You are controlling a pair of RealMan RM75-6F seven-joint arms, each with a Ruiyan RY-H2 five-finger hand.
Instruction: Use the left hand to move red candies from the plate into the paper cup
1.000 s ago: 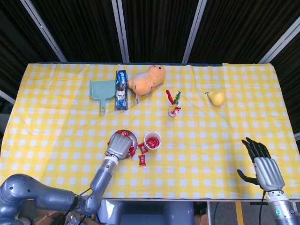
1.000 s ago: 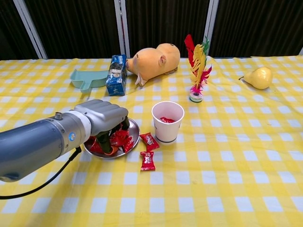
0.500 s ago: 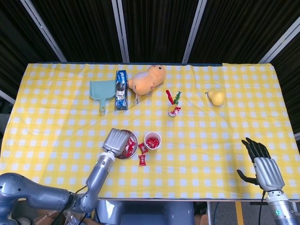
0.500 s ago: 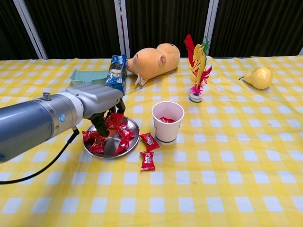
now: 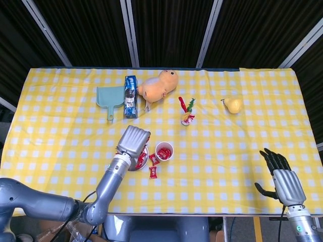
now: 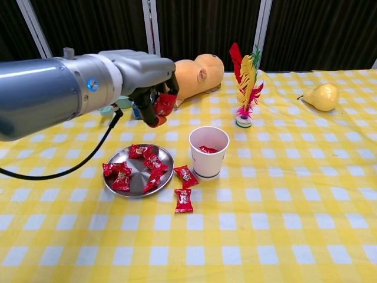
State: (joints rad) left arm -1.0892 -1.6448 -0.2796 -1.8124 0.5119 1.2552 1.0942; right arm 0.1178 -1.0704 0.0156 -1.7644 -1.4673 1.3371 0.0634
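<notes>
Well above the plate (image 6: pixel 121 187), the left hand (image 6: pixel 147 76) grips a red candy (image 6: pixel 164 104)

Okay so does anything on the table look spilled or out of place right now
Yes. Two red candies lie loose on the tablecloth, outside both containers: one between the plate and the paper cup, another nearer the table's front edge. The left hand holds a candy above the plate. Nothing else looks odd.

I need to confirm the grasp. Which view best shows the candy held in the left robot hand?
The chest view: the red candy shows pinched under the left robot hand, raised above the plate. In the head view the robot hand's back hides that candy.
</notes>
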